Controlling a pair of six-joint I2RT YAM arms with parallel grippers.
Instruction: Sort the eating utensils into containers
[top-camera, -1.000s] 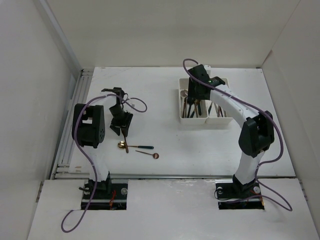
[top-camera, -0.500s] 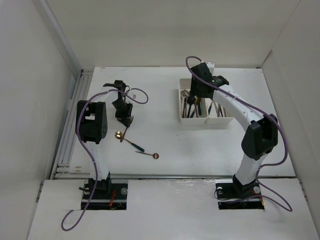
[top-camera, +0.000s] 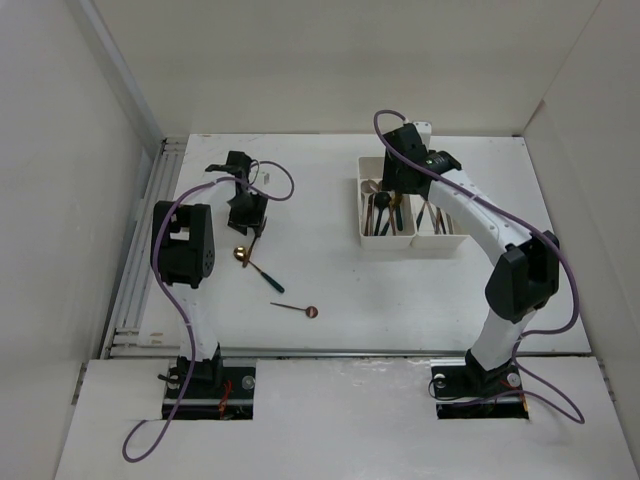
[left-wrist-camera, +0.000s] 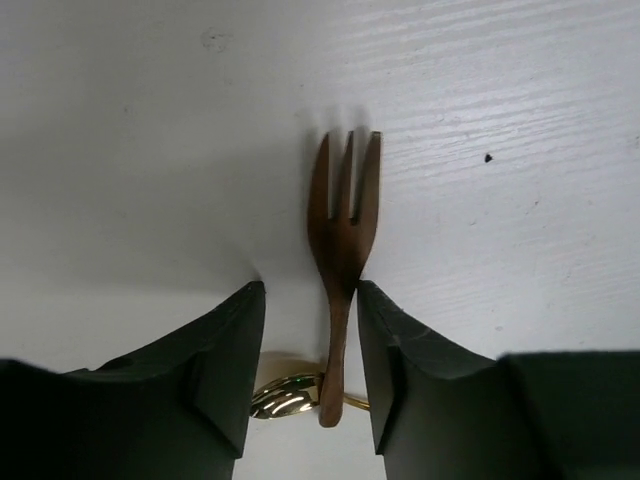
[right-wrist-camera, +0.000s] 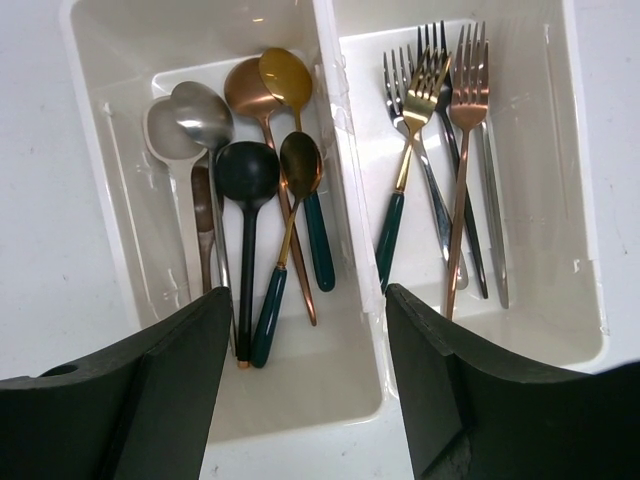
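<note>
Pulled the left gripper (top-camera: 247, 215) straight toward the far edge of the table (top-camera: 400, 300) over the last second, and left the teal-handled gold spoon (top-camera: 256, 266) turned, bowl toward the far edge, handle slanting to the near right. Raised the right arm a little too, with no real change over the bins. Holding the left jaws apart now, clamped on nothing, with a copper fork (left-wrist-camera: 343, 215) lying between them. Long axis of the fork in line with the fingers, tines pointing out past the tips, handle end meeting the gold spoon's bowl in the wrist view. Gap on either side of the handle, so probably needs only a squeeze, no turn of the wrist. Right gripper (right-wrist-camera: 308, 295) spread and empty above the containers at the far right, spoon bin (right-wrist-camera: 105, 150) beside fork bin (right-wrist-camera: 575, 150). One copper spoon (top-camera: 296, 308) loose toward the near edge, closer to the left arm. Fork well apart from its bin, so likely a long carry across or a handover
</note>
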